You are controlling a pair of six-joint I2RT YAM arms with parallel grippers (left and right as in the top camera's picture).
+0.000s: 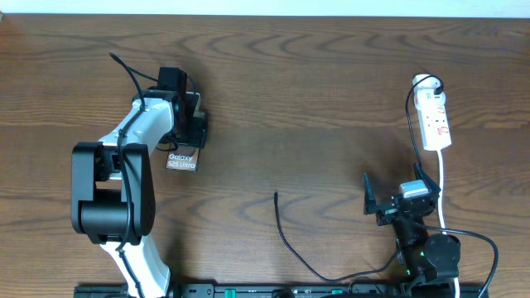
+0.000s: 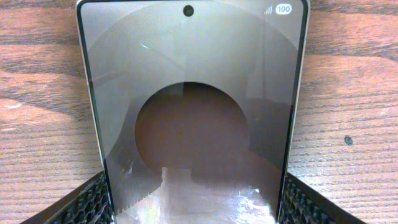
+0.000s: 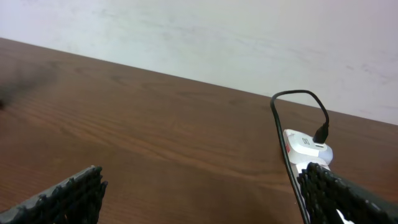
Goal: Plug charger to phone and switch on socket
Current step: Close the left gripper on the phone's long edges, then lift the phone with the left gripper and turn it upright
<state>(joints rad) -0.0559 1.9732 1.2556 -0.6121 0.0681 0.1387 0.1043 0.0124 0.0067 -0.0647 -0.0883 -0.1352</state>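
The phone [image 1: 182,161], grey-brown with white "Galaxy S25 Ultra" lettering, lies on the table at the left. My left gripper [image 1: 189,126] is shut on its middle. In the left wrist view the phone [image 2: 193,93] fills the space between the two fingers [image 2: 196,202], which touch its edges. The charger [image 1: 286,240] is a thin black cable with its free tip near the table's middle, apart from both grippers. The socket [image 1: 435,116], a white power strip, lies at the far right. My right gripper [image 1: 396,200] is open and empty, near the strip's white cord. The socket also shows in the right wrist view [image 3: 306,148].
A black cable [image 3: 278,124] loops into the far end of the strip. The strip's white cord [image 1: 441,186] runs toward the front edge past my right arm. In the right wrist view the fingers [image 3: 205,196] are spread wide over bare wood.
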